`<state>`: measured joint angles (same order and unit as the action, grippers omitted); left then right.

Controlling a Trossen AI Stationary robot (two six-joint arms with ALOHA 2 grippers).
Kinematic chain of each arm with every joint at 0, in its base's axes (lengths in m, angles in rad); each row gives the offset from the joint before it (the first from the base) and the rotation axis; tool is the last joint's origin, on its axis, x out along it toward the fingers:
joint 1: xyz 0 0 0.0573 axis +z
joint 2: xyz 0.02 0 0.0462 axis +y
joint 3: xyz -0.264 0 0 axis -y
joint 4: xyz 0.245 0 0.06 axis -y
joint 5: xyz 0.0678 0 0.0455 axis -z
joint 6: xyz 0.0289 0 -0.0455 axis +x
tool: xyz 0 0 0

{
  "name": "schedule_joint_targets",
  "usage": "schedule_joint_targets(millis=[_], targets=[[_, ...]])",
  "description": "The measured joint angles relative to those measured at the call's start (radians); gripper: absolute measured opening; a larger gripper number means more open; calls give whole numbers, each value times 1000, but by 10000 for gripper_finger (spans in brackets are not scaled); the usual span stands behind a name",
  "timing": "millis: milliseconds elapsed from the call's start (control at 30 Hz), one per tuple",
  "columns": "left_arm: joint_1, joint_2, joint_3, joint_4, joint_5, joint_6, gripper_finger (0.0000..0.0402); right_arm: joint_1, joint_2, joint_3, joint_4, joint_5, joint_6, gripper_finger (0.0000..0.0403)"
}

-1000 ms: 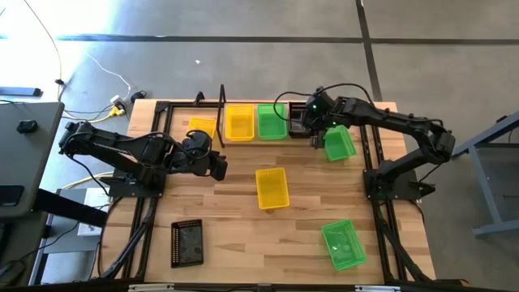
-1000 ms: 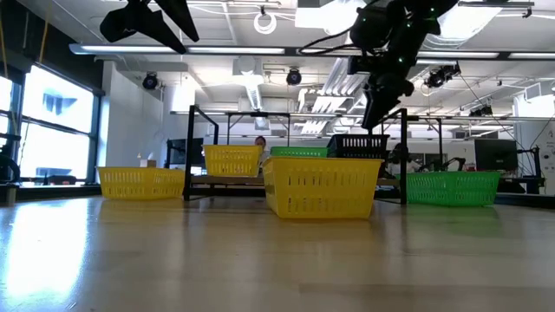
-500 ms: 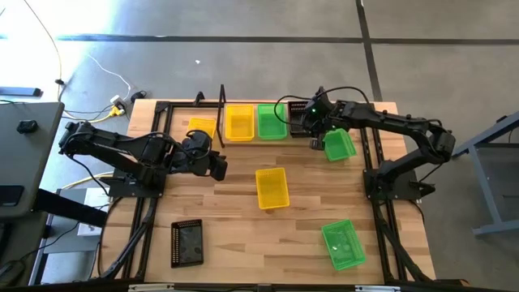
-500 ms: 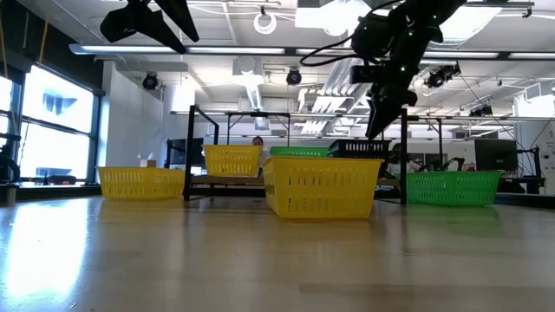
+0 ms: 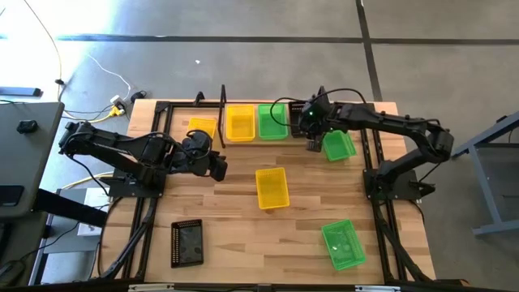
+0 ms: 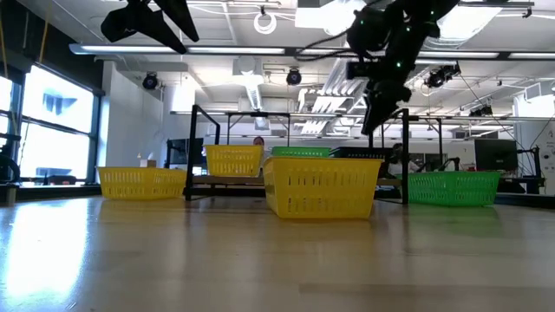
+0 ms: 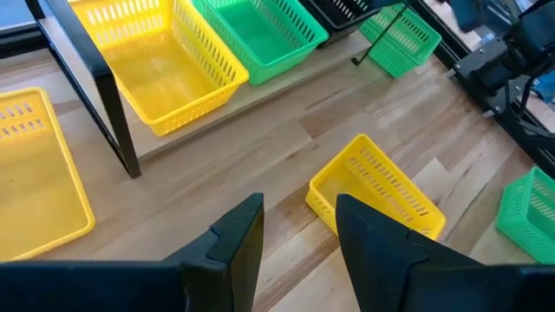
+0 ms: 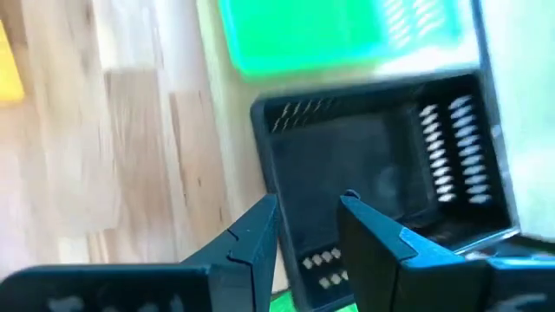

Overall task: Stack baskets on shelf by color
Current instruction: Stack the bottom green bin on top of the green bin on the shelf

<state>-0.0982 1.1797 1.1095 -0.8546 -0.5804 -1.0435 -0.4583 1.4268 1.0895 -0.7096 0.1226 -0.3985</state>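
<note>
Jaws: both parted | right gripper [image 8: 308,227] over black basket [image 8: 373,173] | left gripper [image 7: 299,230] idle

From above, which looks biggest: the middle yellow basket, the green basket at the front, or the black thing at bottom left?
1-3. Middle yellow basket, front green basket and black basket: about alike.

Bright daylight, blurred right wrist view

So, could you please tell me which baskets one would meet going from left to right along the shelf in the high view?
Yellow basket → green basket → black basket, partly hidden under the right hand.
</note>
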Motion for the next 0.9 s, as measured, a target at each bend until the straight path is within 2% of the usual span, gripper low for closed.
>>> schedule_joint_targets(millis=[200, 433, 900], targets=[[-1, 0, 0, -1, 0, 0, 135, 56, -29, 54, -65, 3, 73, 105], [-11, 0, 0, -1, 1, 46, 135, 168, -71, 77, -214, -28, 238, 105], [-23, -1, 0, 2, 1, 200, 135, 593, -115, 77, -287, -113, 704, 105]])
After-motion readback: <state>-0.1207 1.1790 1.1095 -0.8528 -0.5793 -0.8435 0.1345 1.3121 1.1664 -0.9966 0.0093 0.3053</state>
